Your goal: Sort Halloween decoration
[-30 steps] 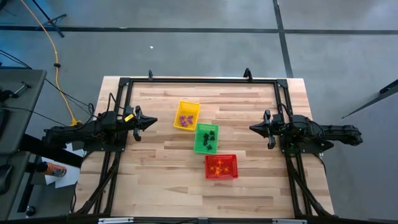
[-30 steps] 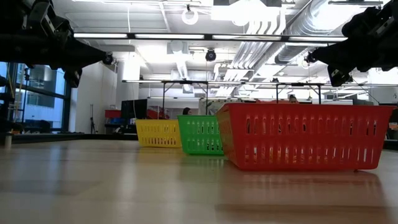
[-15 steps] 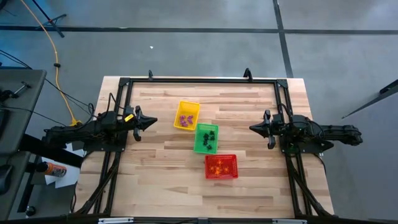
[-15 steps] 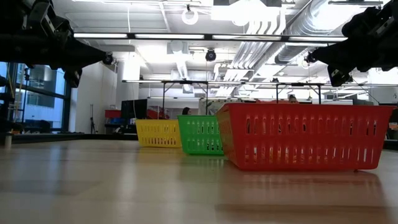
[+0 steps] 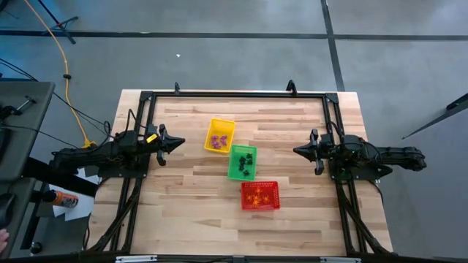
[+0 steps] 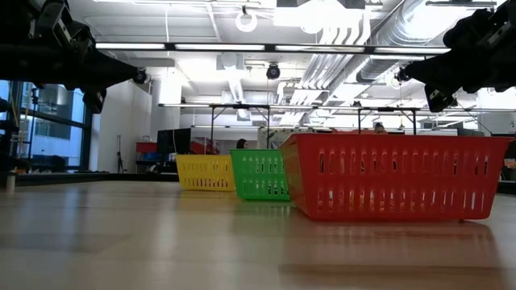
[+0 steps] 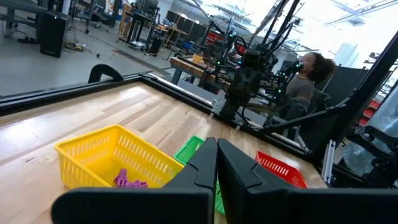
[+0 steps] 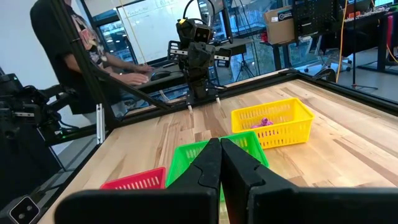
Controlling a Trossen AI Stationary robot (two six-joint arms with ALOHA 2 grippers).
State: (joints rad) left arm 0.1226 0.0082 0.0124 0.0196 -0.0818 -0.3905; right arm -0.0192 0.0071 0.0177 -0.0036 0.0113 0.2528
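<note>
Trinkets sorted by colour into 3 baskets, both arms idle.

Purple trinkets inside yellow basket, black and orange in neighbouring green and red. Probably light, stiff, slippery; best pinched across middle. Left gripper and right gripper well apart from yellow basket, fingers pressed together, empty.

This is a robotics lab in an open industrial hall: bare silver ceiling ducts and pipes run overhead above strip lights, the polished grey concrete floor surrounds a pale wooden butcher-block table, and black equipment racks stand behind.
</note>
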